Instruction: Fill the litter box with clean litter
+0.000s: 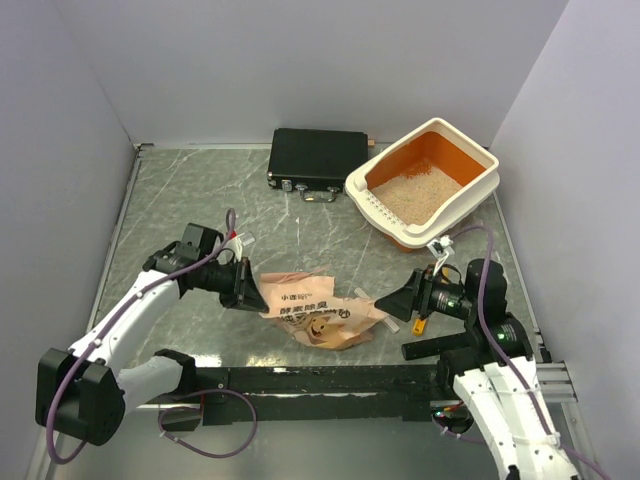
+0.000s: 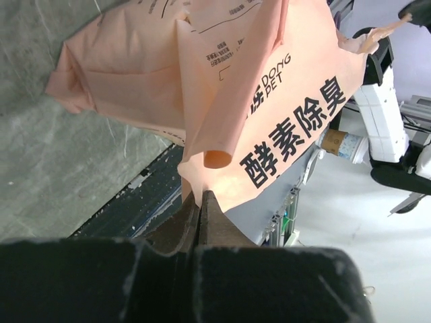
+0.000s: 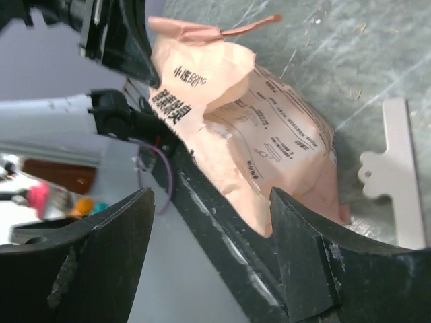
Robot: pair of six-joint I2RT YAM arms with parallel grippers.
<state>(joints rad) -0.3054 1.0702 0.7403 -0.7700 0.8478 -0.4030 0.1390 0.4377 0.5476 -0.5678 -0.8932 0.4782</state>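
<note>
Top external view is showing the litter box (image 1: 487, 172) sitting at the far right of the table (image 1: 180, 200), turned diagonally, just beside a flat black case (image 1: 315, 158). Its outer rim is cream-white, its inside is showing orange, and a slotted grille is running along the short end nearer the arms. The clean litter (image 1: 415, 195) is lying inside as a pale beige, sandy layer covering the floor, with the orange walls standing bare above it.

Well apart from the box, near the arms, a crumpled orange-brown paper bag (image 1: 322, 318) with black printing is lying between the two grippers. The left gripper (image 2: 200, 202) is pinching the bag's edge, its fingers pressed tight together on the paper. The right gripper (image 3: 212, 202) is standing with its jaws spread wide just by the bag's other end, gripping nothing; whether it is touching the paper I cannot tell.
</note>
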